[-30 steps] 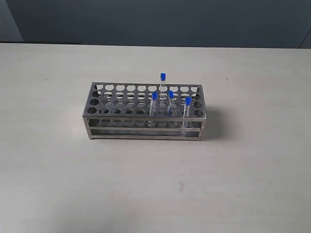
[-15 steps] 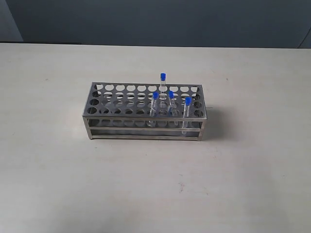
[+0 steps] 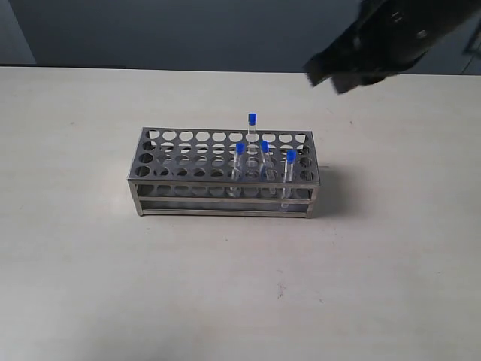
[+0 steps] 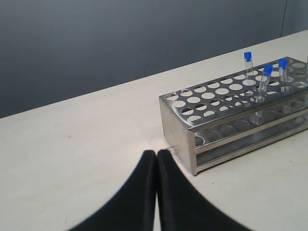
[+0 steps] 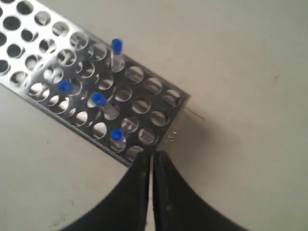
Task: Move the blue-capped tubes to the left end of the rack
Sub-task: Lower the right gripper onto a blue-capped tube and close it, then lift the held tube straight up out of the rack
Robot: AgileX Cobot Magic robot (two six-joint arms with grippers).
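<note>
Upright, your four tubes (image 3: 264, 159) stand at the right end of the rack (image 3: 195, 198), which runs left-right. Only wrist views show jaws: left gripper (image 4: 157, 156) and right gripper (image 5: 152, 159), both pressed together.

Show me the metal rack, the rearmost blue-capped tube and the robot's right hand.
rack (image 3: 180, 200): exterior view, on its front rail.
rearmost blue-capped tube (image 3: 252, 119): exterior view, on its blue cap.
right hand (image 5: 152, 156): right wrist view, between the two dark fingertips.

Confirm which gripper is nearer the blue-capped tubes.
Right. The right gripper hovers above the rack end holding the blue-capped tubes; the left gripper sits off the opposite, tube-free end.
</note>
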